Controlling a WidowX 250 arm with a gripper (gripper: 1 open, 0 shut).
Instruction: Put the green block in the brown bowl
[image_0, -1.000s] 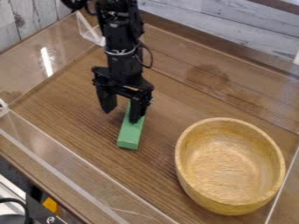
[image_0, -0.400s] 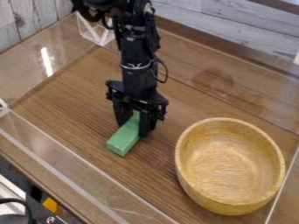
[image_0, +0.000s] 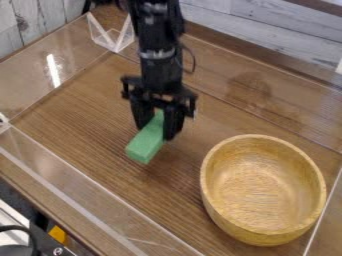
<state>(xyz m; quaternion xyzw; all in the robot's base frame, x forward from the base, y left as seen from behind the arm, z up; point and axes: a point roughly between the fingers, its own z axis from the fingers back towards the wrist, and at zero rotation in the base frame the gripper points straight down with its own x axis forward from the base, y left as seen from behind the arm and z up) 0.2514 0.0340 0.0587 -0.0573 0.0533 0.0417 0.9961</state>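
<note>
The green block (image_0: 146, 146) hangs tilted a little above the wooden table, its upper end between my fingers and its lower end pointing towards the front left. My gripper (image_0: 159, 122) points straight down and is shut on that upper end. The brown bowl (image_0: 263, 188) rests on the table at the front right, empty, with its rim a short way to the right of the block.
A clear plastic wall (image_0: 80, 215) runs along the table's front and left edges, and another clear panel (image_0: 100, 35) stands at the back left. The wood-grain tabletop (image_0: 67, 110) stretches to the left of the arm.
The jaws stood wide over the block lying on the table, then closed on its far end. The gripper has since risen, lifting the block off the surface at a tilt.
</note>
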